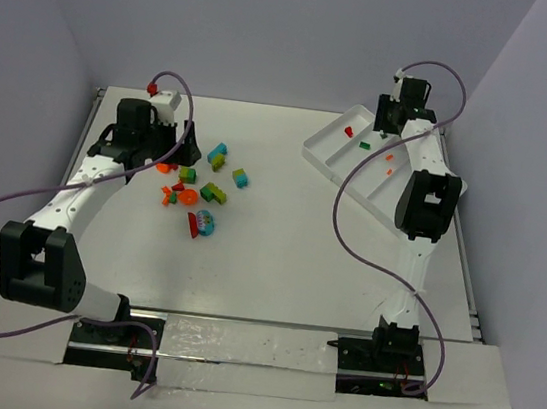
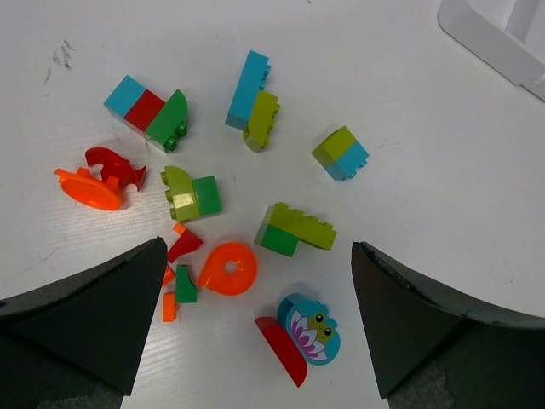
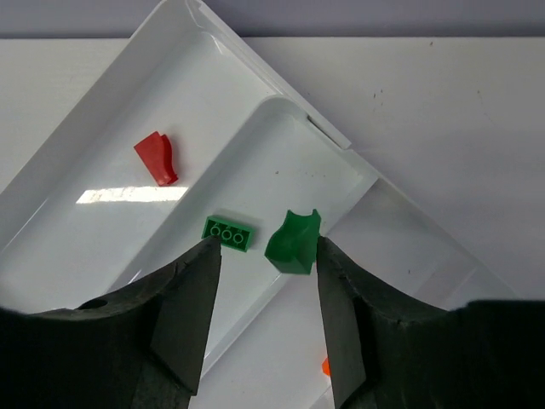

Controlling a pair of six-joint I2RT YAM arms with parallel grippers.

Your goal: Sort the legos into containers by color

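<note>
Green curved lego (image 3: 294, 243) lies between the fingers of the right gripper (image 3: 266, 242), over the middle compartment of the white tray (image 3: 94, 247), just beside a flat green brick (image 3: 228, 233). It touches, or nearly touches, the finger on the right of the wrist view, with a clear gap to the other. Jaws part-open, nothing clamped. Can't tell if it rests flat on the floor. Red lego (image 3: 157, 158) is one compartment over, across the divider. Orange bit (image 3: 325, 366) is on the other side, mostly hidden by a finger.

Relation that matters for the next pick: loose legos (image 1: 195, 184) lie well apart from the tray, on the left of the table (image 1: 276, 265), directly under the left gripper (image 2: 257, 247). It hangs wide open and holds nothing. Left arm is far nearer; the right would have to cross the table.

Between the left fingers are an orange round piece (image 2: 228, 268) and a lime-and-green brick (image 2: 294, 228). The brick's long axis runs roughly along the closing line, so a wrist turn is probably needed to grip its short side. Pieces are crowded near one finger, so a double grab is likely.
</note>
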